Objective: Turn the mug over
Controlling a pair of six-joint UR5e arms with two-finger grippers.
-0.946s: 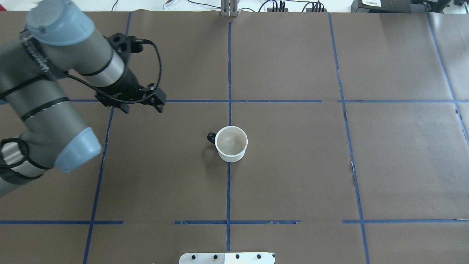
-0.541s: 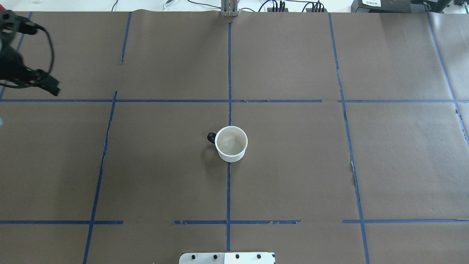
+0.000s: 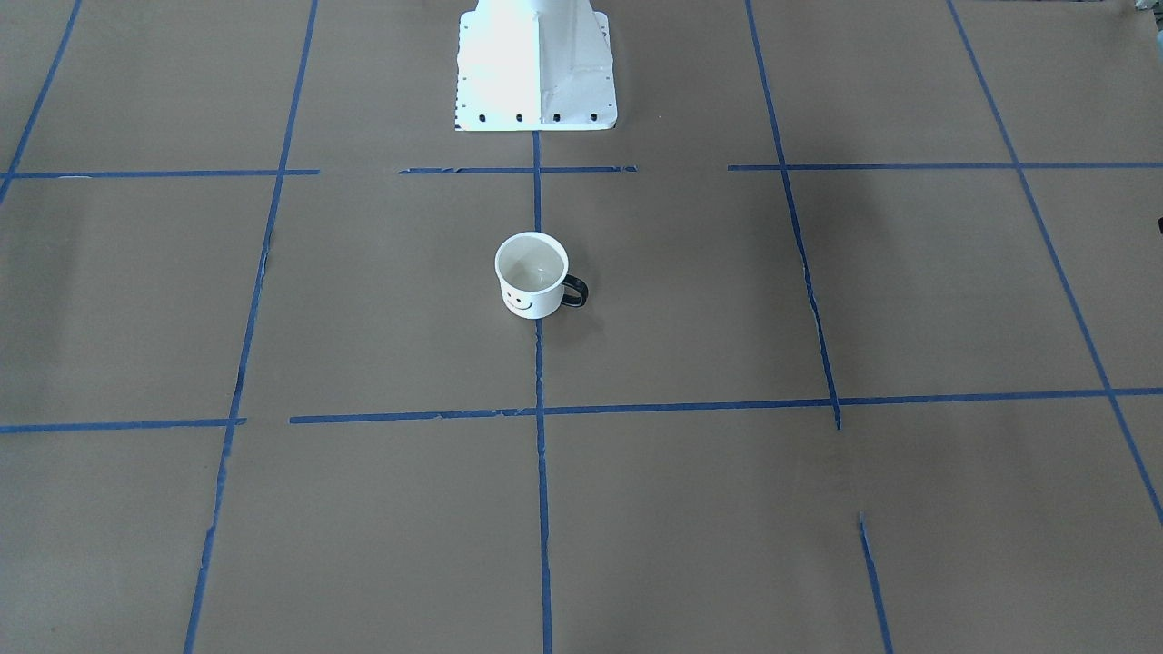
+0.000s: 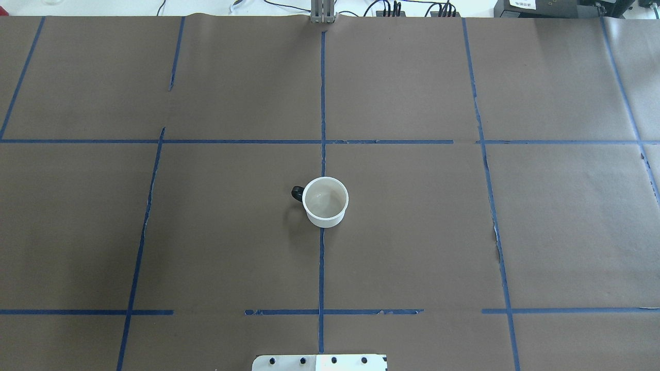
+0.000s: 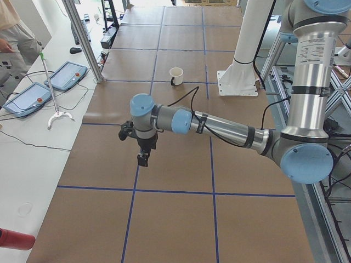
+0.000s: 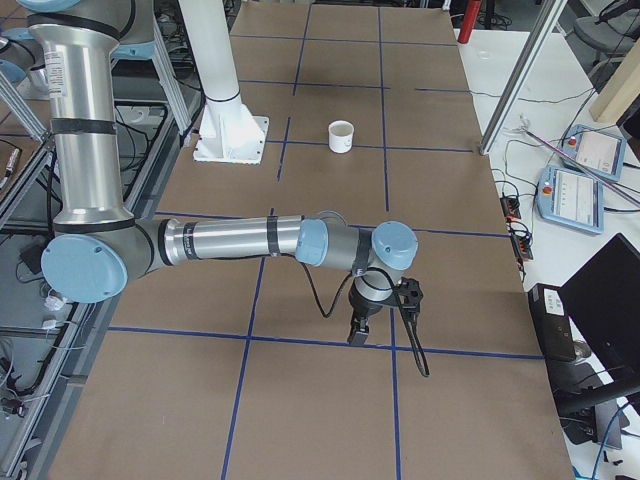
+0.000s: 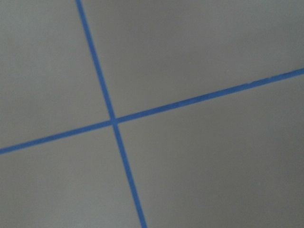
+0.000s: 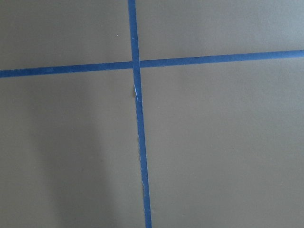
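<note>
The white mug (image 4: 325, 202) stands upright, mouth up, at the middle of the brown paper-covered table, with its black handle toward the overhead view's left. The front-facing view shows the mug (image 3: 531, 274) with its smiley face. It appears small and far in the exterior left view (image 5: 176, 75) and the exterior right view (image 6: 342, 136). My left gripper (image 5: 142, 159) hangs over the table far from the mug, seen only in the exterior left view. My right gripper (image 6: 357, 335) is likewise far off, seen only in the exterior right view. Both are open.
Blue tape lines grid the table. The white robot base plate (image 3: 536, 91) sits at the near edge behind the mug. A metal post (image 4: 323, 13) stands at the far edge. Control pendants (image 5: 68, 74) lie on a side bench, with a person (image 5: 11, 27) nearby.
My left arm has swung away to the left and left the overhead view. The mug has not moved.
</note>
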